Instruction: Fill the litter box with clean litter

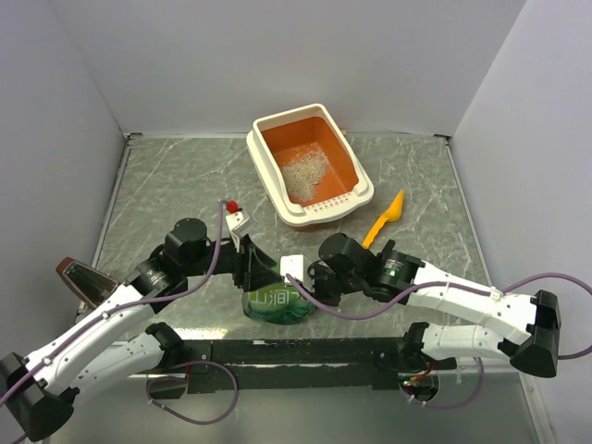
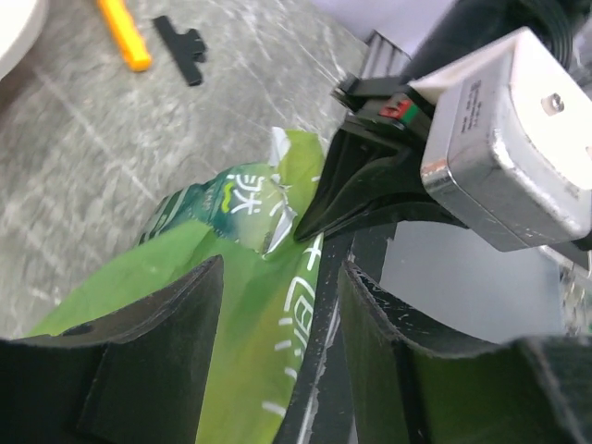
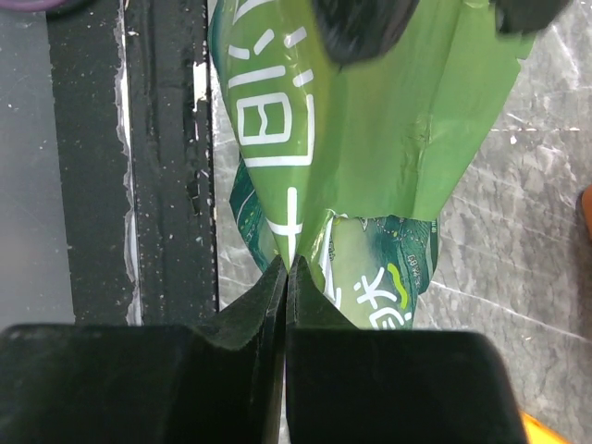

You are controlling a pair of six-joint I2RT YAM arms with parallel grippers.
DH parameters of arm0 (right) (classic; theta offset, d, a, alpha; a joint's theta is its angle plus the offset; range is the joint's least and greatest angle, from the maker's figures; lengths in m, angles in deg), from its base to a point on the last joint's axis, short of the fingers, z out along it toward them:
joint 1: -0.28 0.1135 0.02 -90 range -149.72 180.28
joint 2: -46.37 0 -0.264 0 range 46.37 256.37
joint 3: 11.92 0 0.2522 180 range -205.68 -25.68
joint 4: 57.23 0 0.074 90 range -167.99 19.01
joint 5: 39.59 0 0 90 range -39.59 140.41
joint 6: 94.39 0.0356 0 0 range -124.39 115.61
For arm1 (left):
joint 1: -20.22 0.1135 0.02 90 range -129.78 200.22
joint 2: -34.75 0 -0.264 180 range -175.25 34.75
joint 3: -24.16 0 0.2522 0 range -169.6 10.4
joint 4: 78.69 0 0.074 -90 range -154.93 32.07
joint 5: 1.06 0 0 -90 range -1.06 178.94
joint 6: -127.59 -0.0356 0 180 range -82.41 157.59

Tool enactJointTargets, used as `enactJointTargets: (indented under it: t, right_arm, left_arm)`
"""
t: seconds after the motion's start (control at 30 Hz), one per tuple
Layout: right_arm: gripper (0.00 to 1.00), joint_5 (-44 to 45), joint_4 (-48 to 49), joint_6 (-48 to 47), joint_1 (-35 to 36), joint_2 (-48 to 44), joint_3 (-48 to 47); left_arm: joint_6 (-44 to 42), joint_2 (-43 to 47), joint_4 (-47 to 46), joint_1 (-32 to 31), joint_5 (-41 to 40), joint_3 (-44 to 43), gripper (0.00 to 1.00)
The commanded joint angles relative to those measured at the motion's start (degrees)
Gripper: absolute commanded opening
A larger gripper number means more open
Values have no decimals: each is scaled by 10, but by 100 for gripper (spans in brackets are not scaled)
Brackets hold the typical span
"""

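green bag [image 1: 277, 303] blocks the near middle; open table [image 1: 166, 185] left of the litter box [image 1: 310, 137], probably passable.

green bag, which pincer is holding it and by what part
The right pincer is shut on the green crinkly plastic bag at its torn edge; the left pincer stands open.

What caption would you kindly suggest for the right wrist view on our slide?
Right claw shut on the edge of the green bag, over the marbled table.
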Motion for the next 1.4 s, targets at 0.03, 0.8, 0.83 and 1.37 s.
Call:
enactJointTargets:
  t: [0.03, 0.8, 0.83, 1.37]
  right_arm:
    - [0, -32, 37, 4, -3, -33, -2]
    - [0, -29, 57, 34, -25, -54, 20]
    - [0, -27, 56, 36, -27, -55, 21]
    - [0, -4, 35, 88, -47, -146, 64]
  left_arm:
    - [-64, -34, -73, -24, 68, 5, 57]
    - [-148, -71, -2, -240, -249, 48, 55]
    - [-147, -72, 1, -250, -265, 48, 54]
    - [-162, -119, -2, -276, -262, 43, 49]
